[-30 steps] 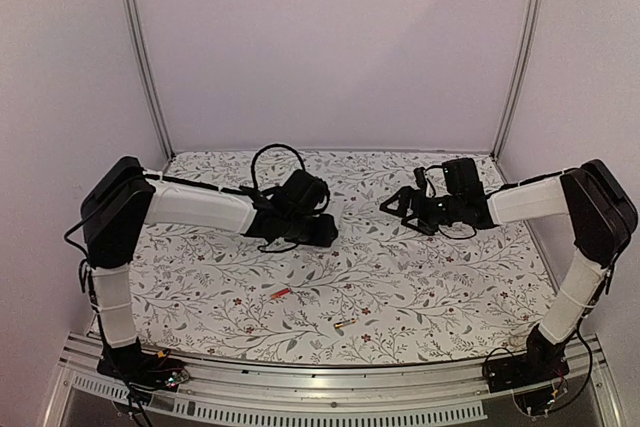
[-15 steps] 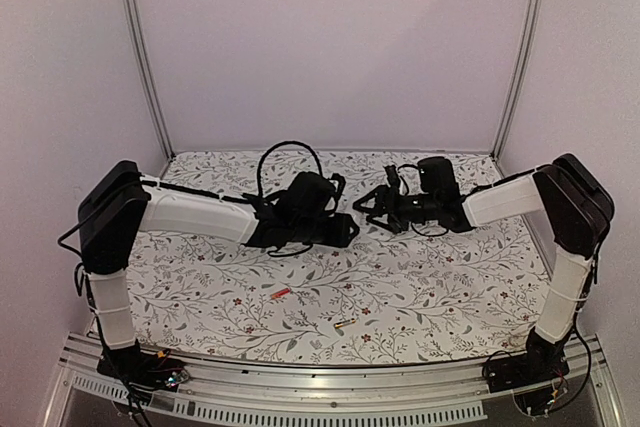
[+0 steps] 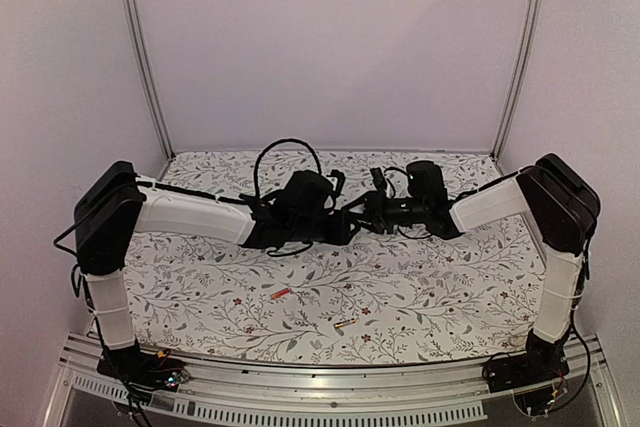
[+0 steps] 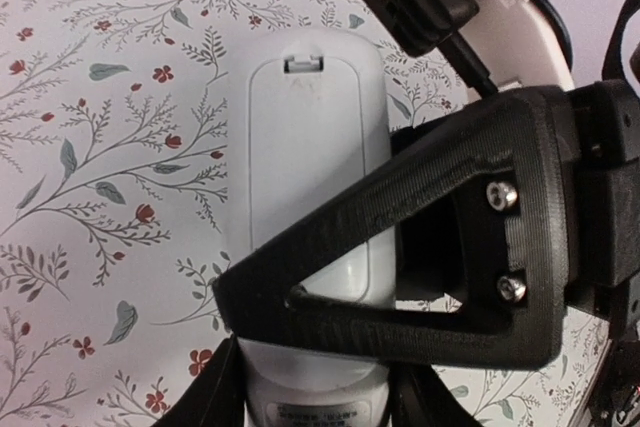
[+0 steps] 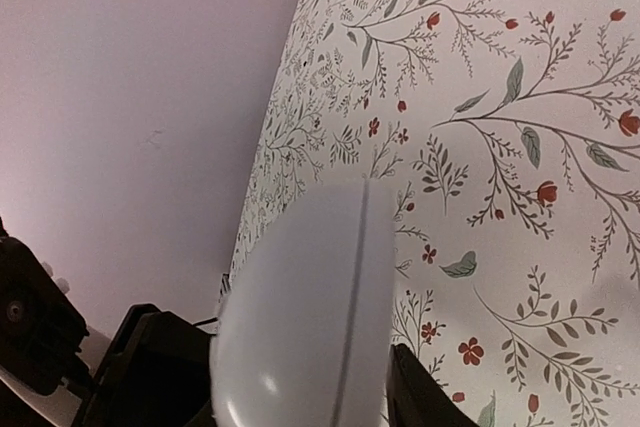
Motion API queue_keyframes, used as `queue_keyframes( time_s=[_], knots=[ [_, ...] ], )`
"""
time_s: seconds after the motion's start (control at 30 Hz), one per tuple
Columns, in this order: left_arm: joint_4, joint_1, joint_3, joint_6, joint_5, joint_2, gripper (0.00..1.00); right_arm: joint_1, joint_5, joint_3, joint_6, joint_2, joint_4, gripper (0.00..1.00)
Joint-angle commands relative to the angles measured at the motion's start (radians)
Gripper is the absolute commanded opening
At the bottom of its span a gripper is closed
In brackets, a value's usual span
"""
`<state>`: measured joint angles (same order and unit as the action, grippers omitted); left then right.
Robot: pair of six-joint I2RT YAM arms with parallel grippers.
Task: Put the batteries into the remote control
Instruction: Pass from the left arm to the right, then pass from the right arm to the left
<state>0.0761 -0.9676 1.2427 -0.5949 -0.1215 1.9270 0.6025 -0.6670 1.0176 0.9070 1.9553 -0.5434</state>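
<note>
The left gripper [image 4: 312,399] holds the remote control [image 4: 305,172] by one end. Its two black fingers are set narrowly against the long sides, and the plain white back with the latch tab [image 4: 304,64] of the battery cover faces the wrist camera. The remote is lifted off the flowered table [image 3: 430,287], over its middle.

The right gripper [image 5: 300,387] has closed to a narrow gap on the remote's other end. In the left wrist view one of its triangular fingers [image 4: 400,237] lies flat across the white back. In its own view the rounded end of the remote fills the space between its fingers, seam towards the lens (the grip looks snug, though how hard it presses cannot be told).

The red battery [image 3: 281,293] and the dark battery with the yellow mark [image 3: 345,324] lie on the table nearer the arm bases, apart from each other and well clear of both grippers.

A second ago the grippers were well apart, the right one spread wide and touching nothing. Since then both arms have swung inward and now meet tip to tip. The batteries lie where they did.
</note>
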Motion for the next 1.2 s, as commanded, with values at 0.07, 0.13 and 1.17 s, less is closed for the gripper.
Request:
queue_keyframes(
  time_s=[0.07,0.13,1.17],
  knots=[
    [0.062,-0.015,-0.014,0.026,-0.014,-0.062,0.28,0.014,-0.021,0.012,0.024,0.037,-0.032,0.23],
    [0.06,-0.013,-0.026,0.045,0.001,-0.083,0.42,0.011,-0.03,0.015,0.021,0.032,-0.031,0.16],
    [-0.057,0.19,-0.098,0.314,0.823,-0.367,0.71,0.18,-0.161,0.221,-0.922,-0.367,1.083,0.0]
  ],
)
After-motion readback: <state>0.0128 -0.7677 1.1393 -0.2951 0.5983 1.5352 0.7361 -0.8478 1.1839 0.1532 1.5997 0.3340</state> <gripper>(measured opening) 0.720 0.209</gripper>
